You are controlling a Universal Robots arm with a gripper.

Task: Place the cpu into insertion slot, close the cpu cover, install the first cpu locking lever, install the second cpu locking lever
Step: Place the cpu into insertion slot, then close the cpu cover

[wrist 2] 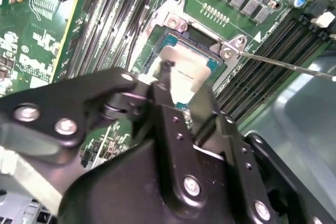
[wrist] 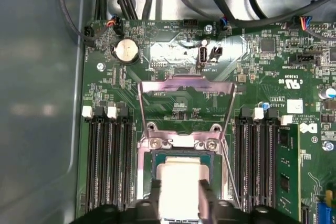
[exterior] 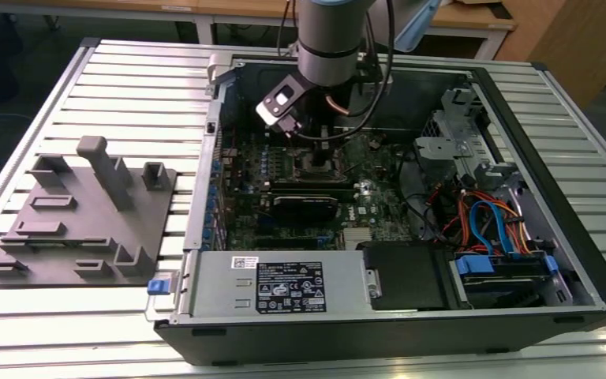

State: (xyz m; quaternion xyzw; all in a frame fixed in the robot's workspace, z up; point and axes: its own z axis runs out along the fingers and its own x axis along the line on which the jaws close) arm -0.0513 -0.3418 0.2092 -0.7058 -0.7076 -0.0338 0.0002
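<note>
In both wrist views the cpu, a flat square chip with a pale silver top, lies in the insertion slot on the green motherboard. My gripper reaches down over it, one black finger against each side of the chip. The cpu cover, a thin silver frame, stands swung open beyond the slot. A thin metal locking lever sticks out unlatched beside the slot.
Black memory slots flank the slot on both sides. The open computer case holds a grey power-supply box at the front, with a drive cage and coloured cables at the exterior view's right. A grey fixture block sits on the slatted table.
</note>
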